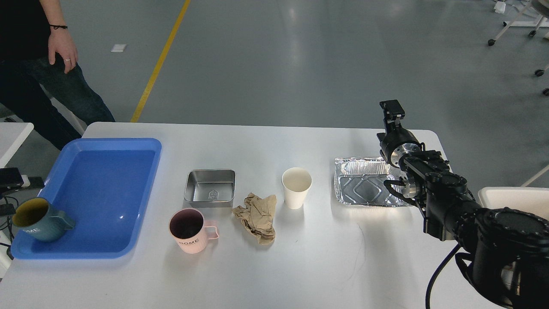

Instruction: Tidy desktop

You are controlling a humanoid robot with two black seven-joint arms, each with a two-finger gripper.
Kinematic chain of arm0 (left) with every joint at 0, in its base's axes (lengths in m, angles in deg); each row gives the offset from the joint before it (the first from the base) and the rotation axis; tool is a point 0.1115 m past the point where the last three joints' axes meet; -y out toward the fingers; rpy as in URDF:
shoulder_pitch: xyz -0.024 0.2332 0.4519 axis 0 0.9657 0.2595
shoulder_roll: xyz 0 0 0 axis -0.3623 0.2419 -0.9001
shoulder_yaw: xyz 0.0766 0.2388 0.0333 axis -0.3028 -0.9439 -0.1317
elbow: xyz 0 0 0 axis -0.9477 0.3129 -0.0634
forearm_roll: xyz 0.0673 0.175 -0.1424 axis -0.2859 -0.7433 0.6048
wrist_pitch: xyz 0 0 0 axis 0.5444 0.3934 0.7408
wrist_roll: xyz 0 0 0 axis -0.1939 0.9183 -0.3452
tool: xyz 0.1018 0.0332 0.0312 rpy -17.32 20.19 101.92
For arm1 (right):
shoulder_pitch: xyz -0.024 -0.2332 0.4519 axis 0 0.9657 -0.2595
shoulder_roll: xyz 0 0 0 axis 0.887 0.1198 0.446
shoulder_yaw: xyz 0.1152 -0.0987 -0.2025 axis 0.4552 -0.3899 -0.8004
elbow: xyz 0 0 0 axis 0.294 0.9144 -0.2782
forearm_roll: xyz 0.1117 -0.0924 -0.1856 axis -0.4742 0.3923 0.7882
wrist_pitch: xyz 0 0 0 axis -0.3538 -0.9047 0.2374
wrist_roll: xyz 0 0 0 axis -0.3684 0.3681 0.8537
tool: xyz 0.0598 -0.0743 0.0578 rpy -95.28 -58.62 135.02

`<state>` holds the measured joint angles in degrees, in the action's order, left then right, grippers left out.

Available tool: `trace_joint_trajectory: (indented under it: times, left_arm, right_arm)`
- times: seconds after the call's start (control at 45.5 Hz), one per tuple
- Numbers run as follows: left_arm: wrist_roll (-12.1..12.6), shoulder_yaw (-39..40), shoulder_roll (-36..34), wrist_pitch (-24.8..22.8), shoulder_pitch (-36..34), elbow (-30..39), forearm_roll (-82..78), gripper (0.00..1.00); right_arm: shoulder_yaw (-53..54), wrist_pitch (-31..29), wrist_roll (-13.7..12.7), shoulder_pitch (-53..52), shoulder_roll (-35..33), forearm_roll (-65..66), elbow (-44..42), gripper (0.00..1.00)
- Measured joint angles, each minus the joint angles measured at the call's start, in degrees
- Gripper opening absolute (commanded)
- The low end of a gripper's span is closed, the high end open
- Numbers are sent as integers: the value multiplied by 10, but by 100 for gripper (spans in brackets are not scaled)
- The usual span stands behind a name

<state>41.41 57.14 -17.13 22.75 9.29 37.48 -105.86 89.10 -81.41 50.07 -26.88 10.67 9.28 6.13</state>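
Desktop (300, 266): white, rounded corners, fills the lower view; faint dark scratches right of centre.
Blue tray (107, 249): on the desktop's left end, reaching its left edge.
Right arm: enters lower right, reaches up over the desktop's right end.
Foil tray (364, 189): crinkled aluminium, right side, partly behind the arm.
Steel dish (209, 188): square, shallow, mid-desktop.
Teal mug (40, 219): in the blue tray's near-left corner, upright.
Pink mug (188, 231): "HOME" lettering, in front of the steel dish, handle right.
Brown crumpled paper (257, 216): between pink mug and paper cup.
White paper cup (296, 187): upright, left of the foil tray.
Right gripper (392, 109): raised above the desktop's far right edge, seen end-on and dark; opening cannot be told, nothing seen in it.
Left gripper: partly in view at the left edge.
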Motion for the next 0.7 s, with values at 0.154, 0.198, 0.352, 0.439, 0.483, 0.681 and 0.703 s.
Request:
trace_joint_trajectory:
  times: [0.154,0.198,0.352,0.439,0.483,0.681,0.703]
  left_arm:
    - [-3,5,-41,-26,-1,11,-19,98]
    - [-3,8,-48,-31,-2,12,-23,98]
    - [-3,20,-55,-39,-5,17,-27,98]
    - [-3,31,-55,-46,-12,18,-27,98]
    - [-3,37,-54,-47,-15,18,-26,98]
    - [3,51,-46,-47,-25,18,-24,98]
    - [3,51,-45,-46,-25,18,-24,98]
  right_arm:
    - [0,0,0,0,0,0,0,100]
    - [0,0,0,0,0,0,0,100]
    - [0,0,-1,1,0,0,0,100]
    - [0,0,-1,2,0,0,0,100]
    - [0,0,-1,2,0,0,0,100]
    - [0,0,0,4,0,0,0,100]
    - [0,0,0,5,0,0,0,100]
